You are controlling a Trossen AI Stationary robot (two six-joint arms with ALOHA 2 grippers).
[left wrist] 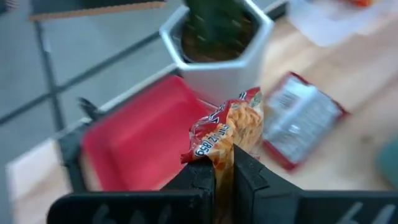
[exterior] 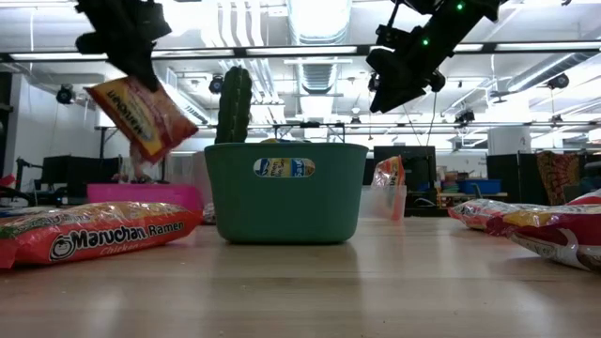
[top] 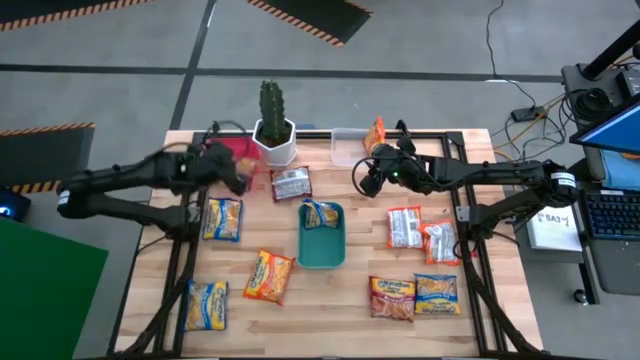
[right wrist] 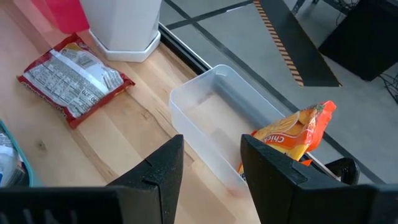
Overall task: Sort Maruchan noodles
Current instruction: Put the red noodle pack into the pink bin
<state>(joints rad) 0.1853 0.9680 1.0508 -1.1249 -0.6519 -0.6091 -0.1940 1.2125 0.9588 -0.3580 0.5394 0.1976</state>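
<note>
While the right gripper [right wrist: 211, 168] hovers jaws apart over the clear rectangular plastic tray [right wrist: 217, 118] at twelve o'clock, the left gripper [left wrist: 224, 165] lifts an orange-red plastic ramen packet [left wrist: 227, 127], jaws clamped, above the pink tray [left wrist: 137, 140].

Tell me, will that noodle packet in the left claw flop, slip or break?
The packet probably stays fairly stiff: pinched by an edge in the left gripper, it juts out unbent. It seems light. Its glossy wrapper could slip, and the noodles inside may crack if squeezed.
</note>
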